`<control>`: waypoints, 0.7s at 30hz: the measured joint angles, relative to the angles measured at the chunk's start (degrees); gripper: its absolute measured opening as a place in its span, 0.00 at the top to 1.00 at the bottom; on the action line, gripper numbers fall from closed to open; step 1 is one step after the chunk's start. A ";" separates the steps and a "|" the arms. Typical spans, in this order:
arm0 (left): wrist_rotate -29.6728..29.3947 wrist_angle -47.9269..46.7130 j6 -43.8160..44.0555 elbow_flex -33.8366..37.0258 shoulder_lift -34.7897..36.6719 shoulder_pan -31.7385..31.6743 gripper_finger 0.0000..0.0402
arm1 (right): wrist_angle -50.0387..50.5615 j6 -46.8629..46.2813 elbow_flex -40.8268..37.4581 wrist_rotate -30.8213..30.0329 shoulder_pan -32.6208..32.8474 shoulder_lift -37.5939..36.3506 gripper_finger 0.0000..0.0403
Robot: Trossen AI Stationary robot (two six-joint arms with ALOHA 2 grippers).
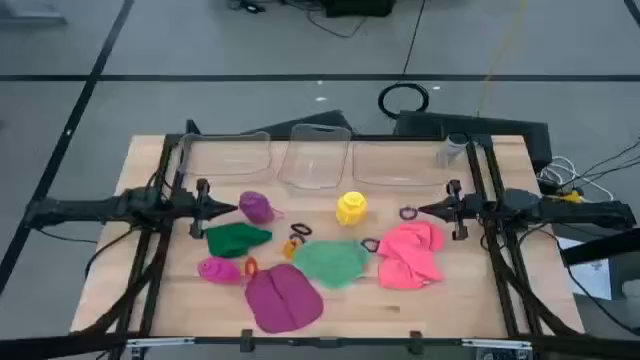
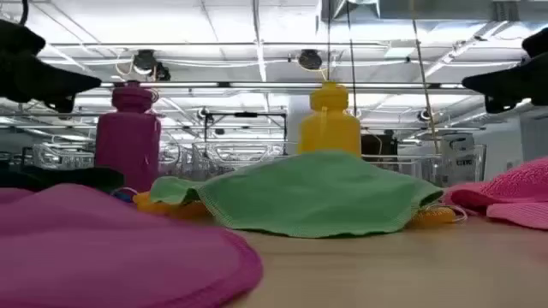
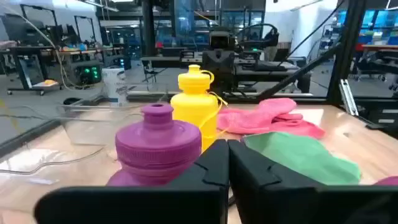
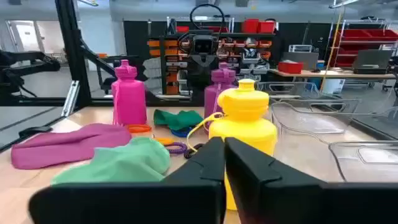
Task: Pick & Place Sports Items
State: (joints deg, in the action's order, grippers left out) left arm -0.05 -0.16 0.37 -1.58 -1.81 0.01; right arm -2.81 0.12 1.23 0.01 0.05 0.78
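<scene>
Three small bottles stand upright on the wooden table: purple [image 1: 256,207], yellow [image 1: 351,208] and magenta [image 1: 218,269]. Four cloths lie flat among them: dark green [image 1: 237,238], light green [image 1: 330,262], magenta [image 1: 283,298] and pink [image 1: 412,253]. Tiny rings lie between them, among them an orange ring [image 1: 292,248] and a purple ring [image 1: 407,213]. My left gripper [image 1: 228,208] is shut, level above the table, just left of the purple bottle [image 3: 158,140]. My right gripper [image 1: 425,210] is shut, level, right of the yellow bottle [image 4: 244,127]. Neither holds anything.
Three clear plastic bins [image 1: 225,155] [image 1: 318,155] [image 1: 400,160] stand in a row along the table's far edge. A black frame [image 1: 165,200] runs along the left and right sides. Bare wood [image 1: 440,310] shows at the near right.
</scene>
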 joint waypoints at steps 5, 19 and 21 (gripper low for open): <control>0.00 0.72 0.00 -0.09 -0.37 0.02 0.99 | -0.15 0.11 -0.10 -0.02 0.00 0.02 1.00; -0.01 1.15 -0.05 -0.26 -0.41 0.02 0.94 | -0.68 0.11 -0.48 -0.13 0.02 0.02 1.00; 0.00 1.15 -0.05 -0.26 -0.41 0.02 0.94 | -0.70 0.11 -0.48 -0.13 0.02 0.02 1.00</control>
State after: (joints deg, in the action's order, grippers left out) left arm -0.05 0.99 0.32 -1.85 -2.22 0.03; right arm -3.50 0.23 0.75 -0.12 0.08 0.80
